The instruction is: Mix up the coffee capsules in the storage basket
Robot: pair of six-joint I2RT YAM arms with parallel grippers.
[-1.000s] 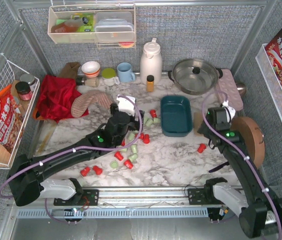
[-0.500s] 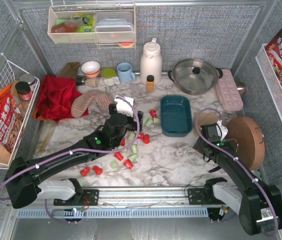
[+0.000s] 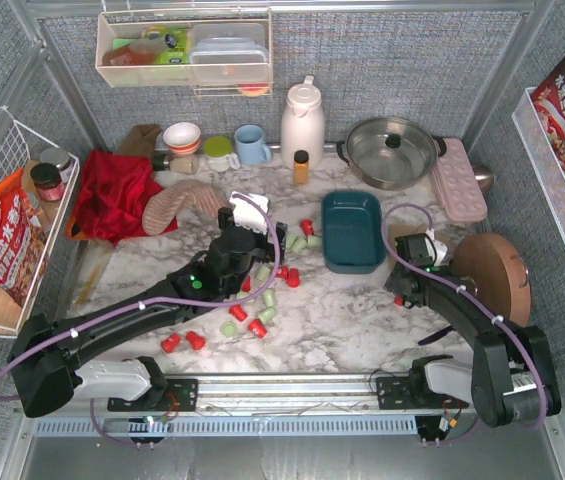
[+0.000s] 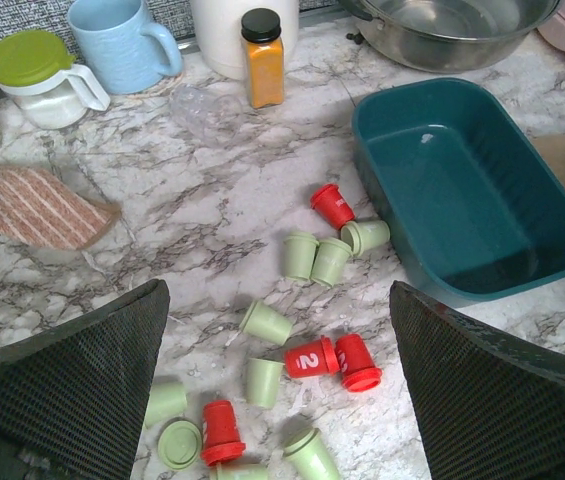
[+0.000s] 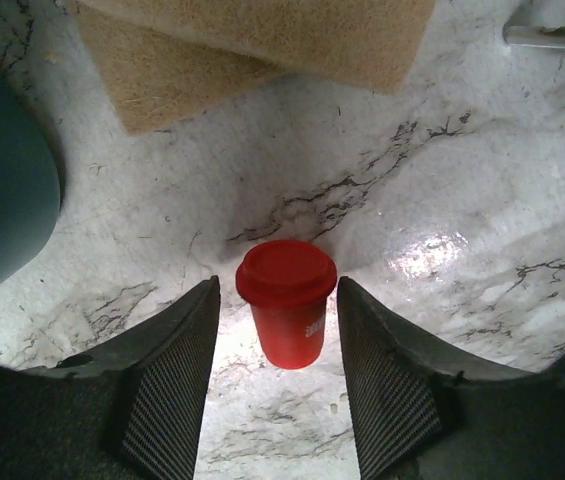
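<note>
Right claw (image 5: 277, 292) open around a small red tapered plastic capsule (image 5: 287, 305)
The capsule stood near the right edge of the desk (image 3: 342, 325), close to the empty dark teal rectangular plastic basket (image 3: 352, 232). Closing off-centre could tip it over and let it roll away.

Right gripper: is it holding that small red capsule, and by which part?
Nothing held yet: the right gripper stands open around the small red tapered capsule.

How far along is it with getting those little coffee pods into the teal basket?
Nothing looks done yet: the basket is empty. In hand: the right gripper sits open around one red pod standing on the table, not yet squeezing it. The left gripper hangs open above the scattered pods. Left to do: every red and green pod lies outside the basket.
</note>
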